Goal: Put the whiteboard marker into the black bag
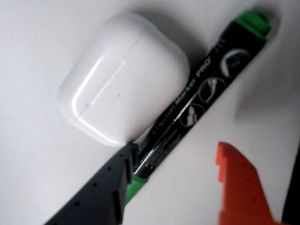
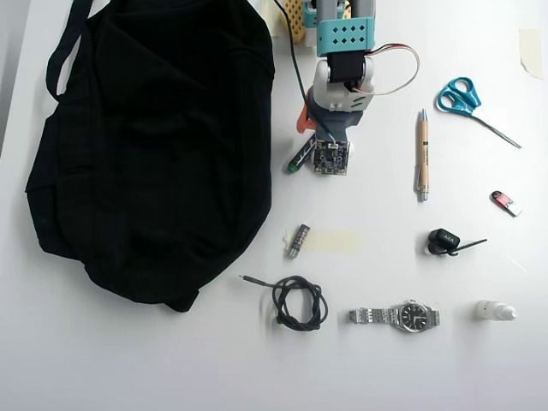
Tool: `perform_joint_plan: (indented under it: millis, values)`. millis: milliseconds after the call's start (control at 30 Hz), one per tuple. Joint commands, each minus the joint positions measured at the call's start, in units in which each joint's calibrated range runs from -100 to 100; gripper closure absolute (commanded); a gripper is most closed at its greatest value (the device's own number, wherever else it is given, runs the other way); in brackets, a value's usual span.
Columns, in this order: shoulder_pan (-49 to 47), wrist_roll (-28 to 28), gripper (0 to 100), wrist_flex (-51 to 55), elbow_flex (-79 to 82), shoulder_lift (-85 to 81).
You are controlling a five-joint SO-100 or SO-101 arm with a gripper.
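The whiteboard marker (image 1: 197,101) lies flat on the white worktop (image 1: 33,178), running in the wrist view from its green end at the upper right of the frame down to its green cap at the lower middle, with white print along the black barrel. A white earbud case (image 1: 124,77) sits just beside it in the upper left half of that view, touching or nearly touching the barrel. The claw (image 1: 176,171) is partly open with nothing gripped between its fingers: the dark finger (image 1: 101,194) reaches up from the lower left and its tip lies over the cap end, while the orange finger (image 1: 241,187) stands apart at the lower right, so the marker lies between them (whether the dark tip actually touches it is hard to tell). In the overhead view the marker (image 2: 300,155) shows only as a short slanted piece at the upper middle, just left of the arm's wrist, close to the right edge of the black bag (image 2: 154,145), which fills the left half of the frame. Further right lie a tan pen (image 2: 422,154) and blue-handled scissors (image 2: 471,103); lower down are a coiled black cable (image 2: 298,303) and a wristwatch (image 2: 398,316).
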Motion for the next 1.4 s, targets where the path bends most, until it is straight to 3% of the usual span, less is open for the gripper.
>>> perform_joint_plan:
  millis: [0, 433, 600, 867, 967, 1233, 1367]
  values:
    - [-0.3, 0.1, 78, -1.6, -1.6, 0.9]
    - [-0.5, 0.1, 79, -7.8, -1.7, 9.2]
    - [-0.8, 0.1, 97, -7.8, -1.7, 9.7]
    - [-0.9, 0.6, 98, -6.4, -2.9, 8.3]
    - [-0.7, 4.5, 98, 0.2, -10.2, 7.2]
    - [6.0, 10.3, 98, 34.1, -46.3, 6.7]
    - [13.5, 11.1, 98, 37.6, -55.2, 6.5]
